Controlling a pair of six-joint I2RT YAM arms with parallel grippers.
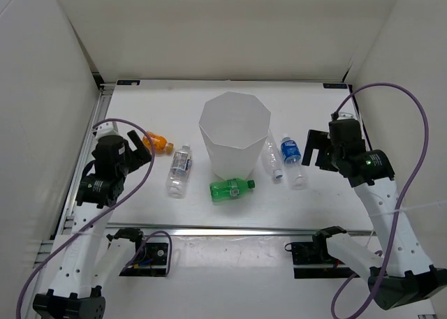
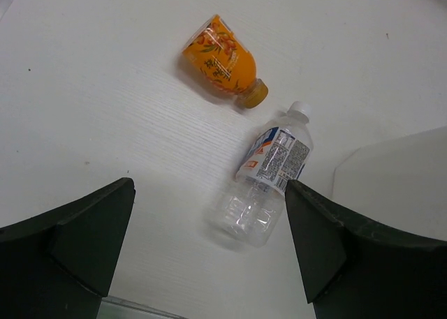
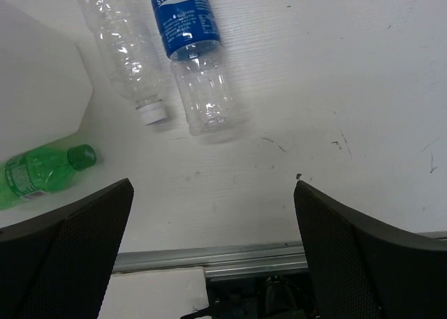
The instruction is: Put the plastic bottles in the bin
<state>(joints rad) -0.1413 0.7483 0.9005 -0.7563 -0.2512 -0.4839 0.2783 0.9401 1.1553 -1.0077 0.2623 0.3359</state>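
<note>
The white tabletop (image 1: 328,207) carries the bin (image 1: 234,134) upright near its middle. All five bottles lie on their sides around the bin, none inside.

Left of the bin, the left claw (image 1: 133,153) hangs spread wide and empty. Right of the bin, the right claw (image 1: 316,150) is equally wide open and holds nothing.

The pale-labelled bottle (image 2: 269,176) lies just left of the bin and nearest the left claw, ahead of it and close to the finger on the bin's side. Its long axis runs away from the claw, cap at the far end, so the fingers could probably close across its width after a small sideways shift.

The orange bottle (image 2: 220,54) lies beyond it, farther left of the bin. The blue-labelled bottle (image 3: 192,47) and the plain bottle (image 3: 126,47) lie side by side right of the bin, ahead of the right claw. The green bottle (image 1: 232,188) lies at the bin's near side.
</note>
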